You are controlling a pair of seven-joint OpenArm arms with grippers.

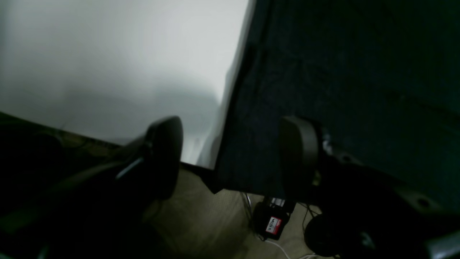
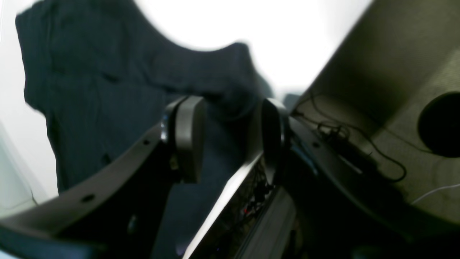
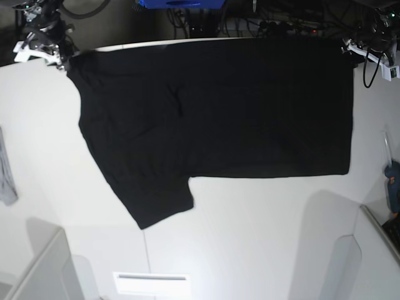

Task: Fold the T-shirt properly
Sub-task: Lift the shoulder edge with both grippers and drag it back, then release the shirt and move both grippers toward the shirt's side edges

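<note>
The black T-shirt point(image 3: 219, 112) lies spread on the white table point(image 3: 262, 225), plain side up, with one sleeve pointing to the front left. My right gripper point(image 2: 230, 133) is at the shirt's far left corner point(image 2: 222, 90). Its jaws stand open with dark cloth showing between them. In the base view it sits at the top left point(image 3: 47, 44). My left gripper point(image 1: 231, 154) is open at the far right corner, straddling the shirt's edge point(image 1: 251, 144) near the table rim. In the base view it sits at the top right point(image 3: 365, 50). The print is hidden.
A small grey cloth point(image 3: 6, 175) lies at the table's left edge. A blue-handled tool point(image 3: 392, 184) lies at the right edge. White bins stand at the front left point(image 3: 37, 269) and front right point(image 3: 350, 262). Cables and a power unit point(image 1: 271, 223) lie on the floor beyond the table.
</note>
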